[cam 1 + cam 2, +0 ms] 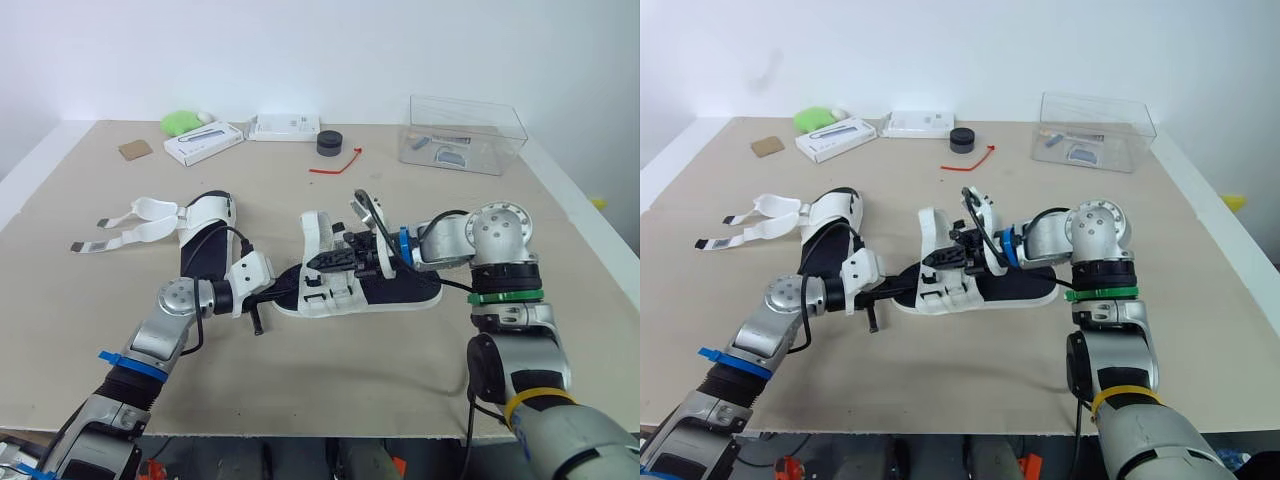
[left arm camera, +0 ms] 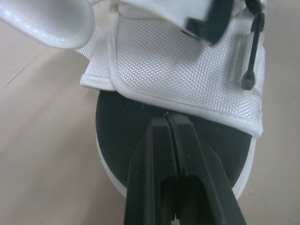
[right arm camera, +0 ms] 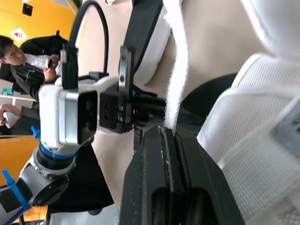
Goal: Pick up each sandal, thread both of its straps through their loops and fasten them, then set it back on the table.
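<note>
While centre sandal (image 1: 400, 292) lies flat on surface (image 1: 400, 380), right end effector (image 1: 318, 264) pinches its limp white strap (image 3: 178, 70); left end effector (image 2: 167, 118) closed, tips pressing black footbed (image 2: 136, 140) at left end. Strap likely light, floppy: grip near tip. Footbed likely stiffer, suits pinning.

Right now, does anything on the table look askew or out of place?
The left sandal lies with both straps splayed loose sideways, unfastened. The centre sandal has one strap pinched in the right gripper. Nothing looks spilled or damaged.
</note>
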